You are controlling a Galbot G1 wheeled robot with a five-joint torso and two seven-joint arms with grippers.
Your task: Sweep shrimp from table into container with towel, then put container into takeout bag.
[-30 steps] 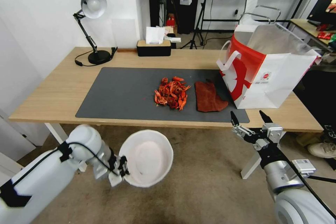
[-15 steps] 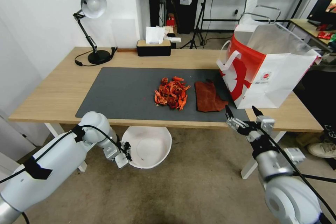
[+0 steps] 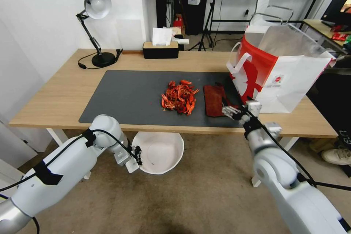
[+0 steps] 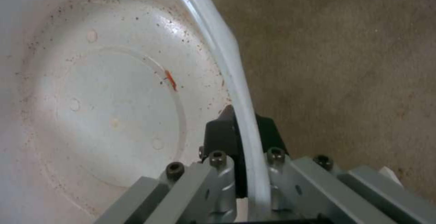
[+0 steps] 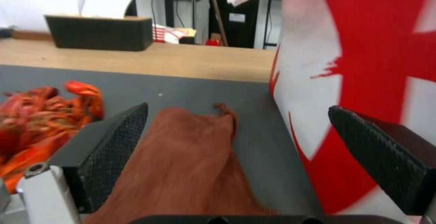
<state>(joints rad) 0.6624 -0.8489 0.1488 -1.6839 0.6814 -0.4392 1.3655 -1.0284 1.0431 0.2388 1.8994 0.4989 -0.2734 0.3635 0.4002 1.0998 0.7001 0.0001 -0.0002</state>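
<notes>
The shrimp (image 3: 179, 97) lie piled in the middle of the dark mat (image 3: 124, 98) on the table (image 3: 55, 95). Just right of them lies the rust-brown towel (image 3: 214, 100), and the takeout bag (image 3: 278, 69) stands open beyond it. My right gripper (image 3: 237, 108) is open, low over the towel's near end beside the bag. The right wrist view has the towel (image 5: 190, 162) between the spread fingers (image 5: 113, 149), the shrimp (image 5: 41, 115) to one side and the bag (image 5: 363, 64) to the other. Below the table's front edge, my left gripper (image 3: 137, 155) is shut on the container's (image 3: 159, 152) rim (image 4: 227, 67).
A black desk lamp (image 3: 97, 5) stands at the table's back left. A black tissue box (image 3: 161, 49) sits at the back middle. The bag's wall is close beside my right gripper. A small red scrap (image 4: 170, 80) lies inside the container.
My right gripper has come forward and left, from near the table's edge to over the towel's near end. My left arm has brought the container up close under the front edge.
</notes>
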